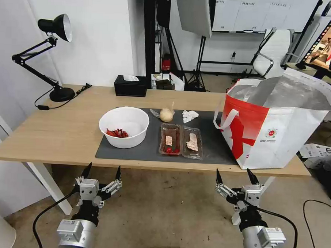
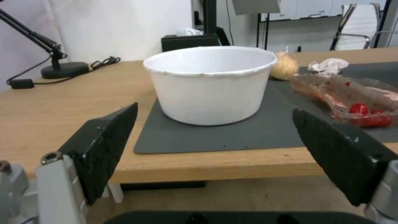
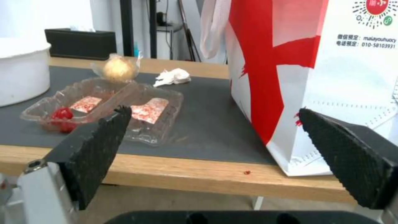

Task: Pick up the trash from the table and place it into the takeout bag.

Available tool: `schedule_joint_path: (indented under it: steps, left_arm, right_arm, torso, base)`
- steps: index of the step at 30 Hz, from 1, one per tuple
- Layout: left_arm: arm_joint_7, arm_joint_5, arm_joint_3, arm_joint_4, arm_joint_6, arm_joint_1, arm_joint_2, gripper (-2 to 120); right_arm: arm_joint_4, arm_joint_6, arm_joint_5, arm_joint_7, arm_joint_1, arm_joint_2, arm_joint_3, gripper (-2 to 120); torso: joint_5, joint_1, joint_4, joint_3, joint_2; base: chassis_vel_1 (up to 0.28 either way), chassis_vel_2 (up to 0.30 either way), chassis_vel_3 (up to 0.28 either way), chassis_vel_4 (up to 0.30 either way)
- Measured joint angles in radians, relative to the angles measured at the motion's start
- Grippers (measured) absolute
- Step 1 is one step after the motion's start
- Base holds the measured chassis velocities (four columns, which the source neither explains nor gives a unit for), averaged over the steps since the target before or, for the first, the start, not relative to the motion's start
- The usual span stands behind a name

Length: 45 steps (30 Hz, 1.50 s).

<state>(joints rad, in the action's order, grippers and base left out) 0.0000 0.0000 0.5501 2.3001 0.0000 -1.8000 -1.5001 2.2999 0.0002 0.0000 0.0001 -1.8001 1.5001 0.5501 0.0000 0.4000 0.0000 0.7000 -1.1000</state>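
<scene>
- Light wood makes up the table (image 1: 62,134) we face; a dark grey mat (image 1: 215,148) covers its middle, and beyond it we see white walls and studio stands.
- We count four pieces of trash on the mat: one white bowl (image 1: 124,126) with red scraps at centre left, one clear hinged tray (image 1: 181,140) lying open at centre, one beige lump (image 1: 166,115) just behind the tray, and one crumpled tissue (image 1: 189,116) beside the lump.
- One takeout bag (image 1: 275,125) stands upright at the right of the frame, its mouth open and foil lining showing.
- One black tissue box (image 1: 130,86) and one desk lamp (image 1: 53,53) sit toward the upper left.
- Our left gripper (image 1: 101,171) and right gripper (image 1: 235,176) are held in front of the table's near edge, lower left and lower right, both with fingers spread wide and empty.
</scene>
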Motion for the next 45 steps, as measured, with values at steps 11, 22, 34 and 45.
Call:
schedule_joint_path:
  steps: [11, 22, 34, 45]
  left_arm:
    - [-0.002, -0.002, 0.0, 0.0, 0.0, 0.001, 0.001, 100]
    - [-0.169, -0.14, 0.012, 0.033, 0.082, 0.127, 0.076, 100]
    - [-0.16, -0.141, 0.008, 0.039, 0.073, 0.117, 0.071, 100]
    - [-0.155, -0.14, 0.007, 0.052, 0.071, 0.102, 0.069, 100]
  right_arm:
    - [0.0, -0.001, 0.002, 0.0, 0.001, -0.003, 0.0, 100]
    - [0.003, -0.121, 0.237, -0.003, 0.071, -0.241, 0.054, 100]
    - [0.001, -0.126, 0.401, -0.032, 0.119, -0.376, 0.091, 100]
    - [0.01, -0.121, 0.397, -0.032, 0.108, -0.366, 0.089, 100]
  torso:
    - [0.0, 0.0, 0.0001, 0.0, 0.0]
    - [0.0008, 0.0, -0.0002, 0.0, 0.0]
    - [0.0001, 0.0, 0.0, 0.0, 0.0]
    - [0.0, 0.0, 0.0, 0.0, 0.0]
  base:
    - [0.0, 0.0, 0.0, 0.0]
    - [0.0, 0.0, 0.0, 0.0]
    - [0.0, 0.0, 0.0, 0.0]
    - [0.0, 0.0, 0.0, 0.0]
